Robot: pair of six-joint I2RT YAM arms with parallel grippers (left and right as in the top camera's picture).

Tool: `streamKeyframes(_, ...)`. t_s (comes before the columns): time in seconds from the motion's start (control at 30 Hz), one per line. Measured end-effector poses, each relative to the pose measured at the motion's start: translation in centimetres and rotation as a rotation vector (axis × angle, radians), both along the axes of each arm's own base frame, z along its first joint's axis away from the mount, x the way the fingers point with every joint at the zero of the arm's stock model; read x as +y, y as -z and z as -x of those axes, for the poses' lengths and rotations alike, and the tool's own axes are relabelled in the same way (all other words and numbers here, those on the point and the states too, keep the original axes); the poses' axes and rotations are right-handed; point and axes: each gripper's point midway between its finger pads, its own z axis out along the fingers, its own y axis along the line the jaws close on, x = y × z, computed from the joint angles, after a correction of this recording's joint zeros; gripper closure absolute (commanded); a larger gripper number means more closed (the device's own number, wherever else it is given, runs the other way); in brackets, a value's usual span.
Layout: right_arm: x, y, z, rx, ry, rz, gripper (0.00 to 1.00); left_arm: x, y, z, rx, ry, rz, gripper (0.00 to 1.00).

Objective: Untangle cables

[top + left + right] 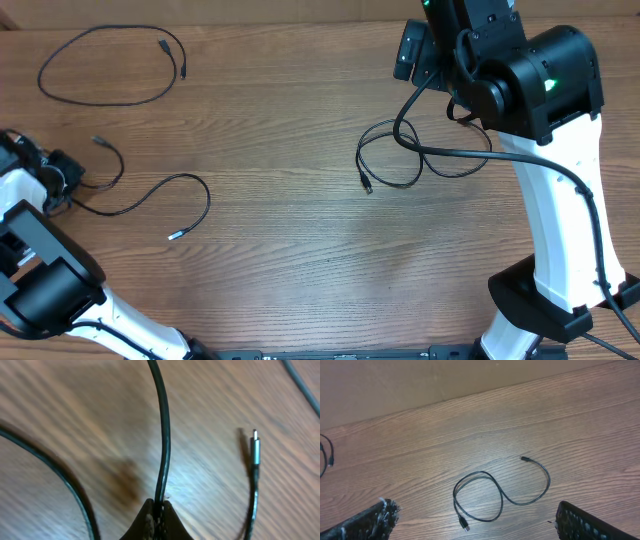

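Note:
Three thin black cables lie apart on the wooden table. One loop (182, 62) is at the far left. A second cable (207, 200) runs from my left gripper (62, 185) out to its plug. In the left wrist view the left gripper (159, 510) is shut on this cable (162, 435), with its plug end (255, 450) on the table beside it. A third looped cable (359, 155) lies centre right and shows whole in the right wrist view (495, 492). My right gripper (415, 50) is open and empty, held above it (475, 522).
The right arm's thicker black wire (455, 152) hangs across the third cable in the overhead view. The table's far edge meets a tan wall (420, 380). A bit of another cable (327, 457) shows at the left edge of the right wrist view.

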Motion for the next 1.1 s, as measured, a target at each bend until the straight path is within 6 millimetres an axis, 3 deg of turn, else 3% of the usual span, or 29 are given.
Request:
streamKeyframes(0.23,0.0,0.0,0.0,0.000,0.000,0.000,0.00,-0.5,-3.5,-0.9,0.014,-0.054,0.082,0.48)
streamKeyframes(0.4,0.0,0.0,0.0,0.000,0.001,0.000,0.00,-1.5,-2.9,0.9,0.102,-0.093,0.134,0.25)
streamKeyframes(0.47,0.0,0.0,0.0,0.000,0.000,0.000,0.00,-2.0,-2.6,1.8,0.139,-0.101,0.159,0.00)
streamKeyframes(0.6,0.0,0.0,0.0,0.000,0.000,-0.001,0.00,-4.4,-2.3,3.2,0.200,-0.088,0.268,0.00)
streamKeyframes(0.83,0.0,0.0,0.0,0.000,0.000,0.000,0.00,-8.3,-4.1,1.2,0.065,0.046,0.469,0.01)
streamKeyframes(1.1,0.0,0.0,0.0,0.000,0.000,0.000,0.00,-11.0,-4.3,2.3,0.132,-0.018,0.608,0.00)
